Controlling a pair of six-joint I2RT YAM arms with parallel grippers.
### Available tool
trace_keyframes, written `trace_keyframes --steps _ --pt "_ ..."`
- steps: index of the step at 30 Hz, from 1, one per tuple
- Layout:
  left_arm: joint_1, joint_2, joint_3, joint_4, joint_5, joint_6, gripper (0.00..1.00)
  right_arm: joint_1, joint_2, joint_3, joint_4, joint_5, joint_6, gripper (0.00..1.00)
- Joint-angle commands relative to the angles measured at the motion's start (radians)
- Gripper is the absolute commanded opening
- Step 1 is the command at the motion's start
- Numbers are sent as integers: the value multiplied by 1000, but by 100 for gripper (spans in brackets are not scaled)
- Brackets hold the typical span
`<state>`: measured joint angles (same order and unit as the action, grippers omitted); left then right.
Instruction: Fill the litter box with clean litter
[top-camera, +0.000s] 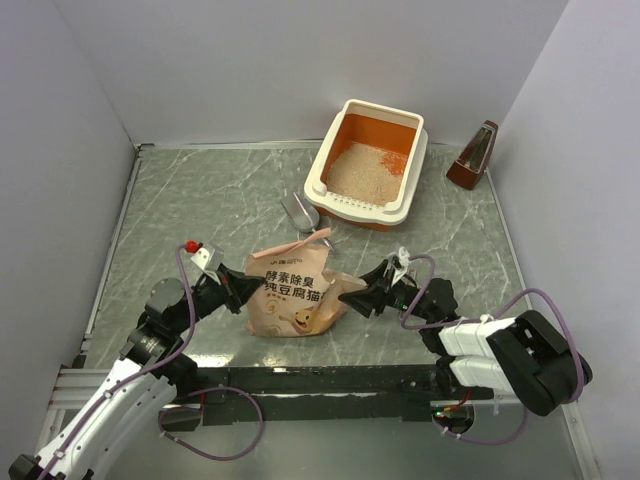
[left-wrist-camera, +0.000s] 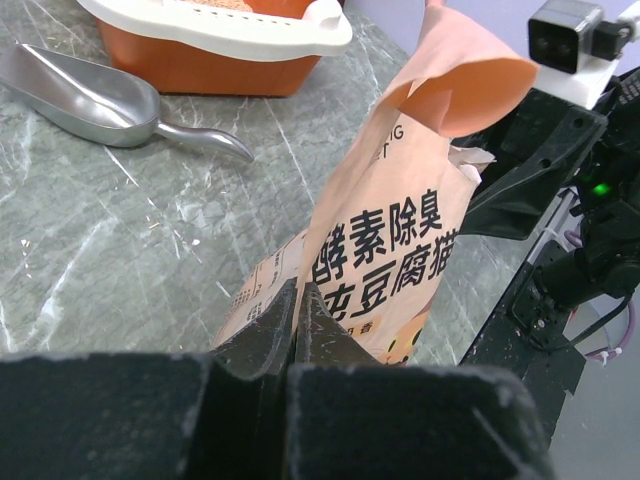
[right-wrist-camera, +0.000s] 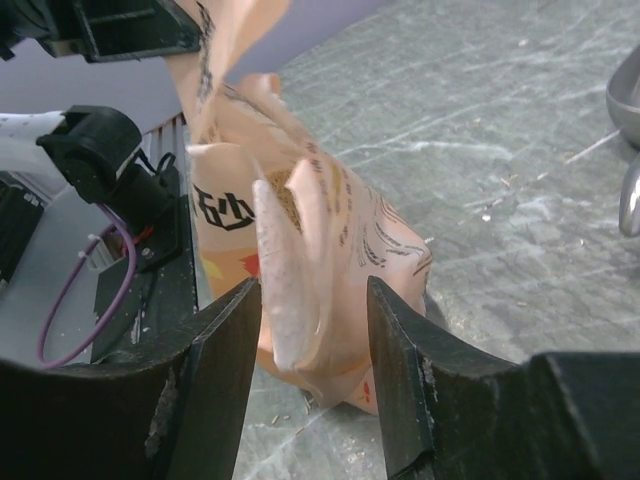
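Observation:
The litter box (top-camera: 414, 178), cream rim and orange inside, stands at the back right and holds a layer of pale beige litter (top-camera: 362, 170); its near wall shows in the left wrist view (left-wrist-camera: 220, 70). The peach-pink litter bag (top-camera: 290, 292) stands between both arms at the front. My left gripper (top-camera: 243, 291) is shut on the bag's left edge (left-wrist-camera: 300, 290). My right gripper (top-camera: 350, 297) is open, its jaws on either side of the bag's right fold (right-wrist-camera: 300, 270) without pinching it.
A grey metal scoop (top-camera: 300, 213) lies left of the litter box, seen also in the left wrist view (left-wrist-camera: 90, 95). The bag's pink top edge is curled. A dark brown wedge-shaped object (top-camera: 473, 157) stands at the back right wall.

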<state>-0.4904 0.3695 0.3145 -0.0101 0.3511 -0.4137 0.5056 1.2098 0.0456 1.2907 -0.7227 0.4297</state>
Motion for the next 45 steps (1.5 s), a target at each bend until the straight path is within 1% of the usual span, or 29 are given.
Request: trace_keyframes --steps 1,9,15,23,26,27,29,30,31,33,34,35,36,38,39,40,42,43,44,45 --pt "3 6 60 93 8 -16 1 -1 -52 4 349 -21 11 53" --pt "3 17 58 98 17 -19 1 -1 -66 7 349 -18 12 50" --pt "3 20 58 98 20 -23 1 -1 -70 20 349 -15 7 45" --pt "3 25 58 98 22 -25 1 -1 -76 20 349 2 3 36" --pt "3 28 58 96 25 -23 1 1 -82 23 349 6 7 26" --pt "3 28 60 96 23 -25 1 1 -91 20 348 17 9 15" --pt "4 26 60 94 26 -25 1 1 -107 13 345 66 21 1" --pt "3 25 63 91 26 -27 1 -4 -128 7 337 75 33 0" --pt "3 23 63 90 28 -31 1 -12 -142 7 319 72 81 0" --pt "0 17 70 82 16 -46 1 -44 -205 36 195 31 154 0" --pt "3 14 78 70 2 -72 1 -48 -228 49 144 -28 222 0" --pt "1 9 89 50 -6 -82 1 -52 -251 80 74 -61 245 0" --pt "1 6 112 14 -23 -89 1 -61 -304 92 -56 -99 263 0" --pt "1 11 150 -78 -58 -134 1 -64 -361 115 -208 -162 287 0" --pt "1 19 197 -182 -87 -158 1 -68 -422 125 -373 -187 287 0" --pt "1 28 219 -229 -139 -207 1 -76 -453 129 -437 -205 284 0" --pt "1 63 264 -304 -146 -243 1 -88 -537 152 -581 -266 256 0" --pt "3 74 271 -354 -147 -288 1 -96 -562 164 -741 -285 232 0" --pt "3 89 278 -376 -144 -307 1 -98 -596 206 -858 -300 196 0" --pt "1 92 284 -390 -138 -332 1 -98 -604 224 -1043 -328 122 0"
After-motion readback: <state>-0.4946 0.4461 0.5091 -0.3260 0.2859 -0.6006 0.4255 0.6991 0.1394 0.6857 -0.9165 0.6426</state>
